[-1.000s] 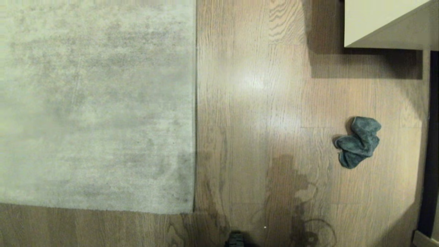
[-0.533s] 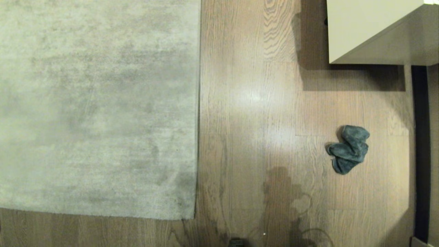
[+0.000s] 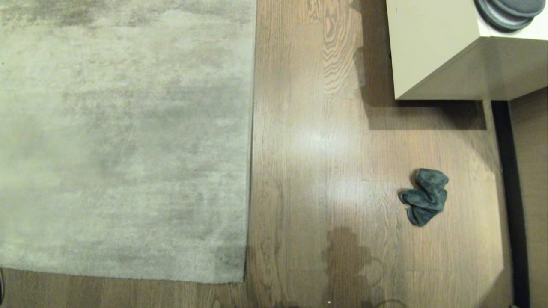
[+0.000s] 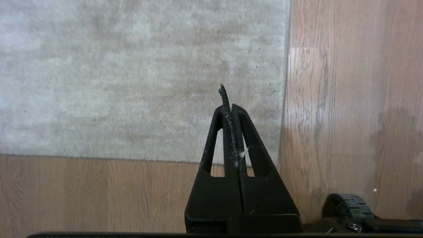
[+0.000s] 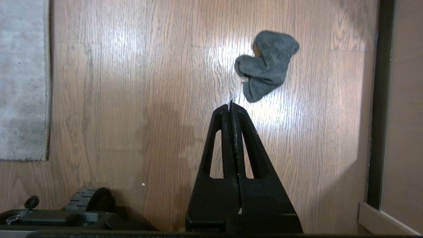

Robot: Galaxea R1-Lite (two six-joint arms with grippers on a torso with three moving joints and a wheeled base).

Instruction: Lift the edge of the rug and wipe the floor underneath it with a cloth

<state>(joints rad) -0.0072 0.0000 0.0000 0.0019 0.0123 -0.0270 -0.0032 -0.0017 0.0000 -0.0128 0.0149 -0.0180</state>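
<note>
Left hand (image 4: 230, 107) and right hand (image 5: 232, 107) were pressed together, empty. Nothing was done yet: rug edge (image 3: 251, 141) lay flat at frame centre, cloth (image 3: 424, 196) untouched at lower right.

The big soft rug (image 3: 124, 141) is pale grey-beige with darker cloudy patches. The wooden plank floor (image 3: 317, 128) is light brown with wavy grain lines and a shiny bright spot. The small fuzzy crumpled cloth (image 3: 424, 196) is dark grey-green. The boxy cabinet (image 3: 432, 47) is cream.
</note>
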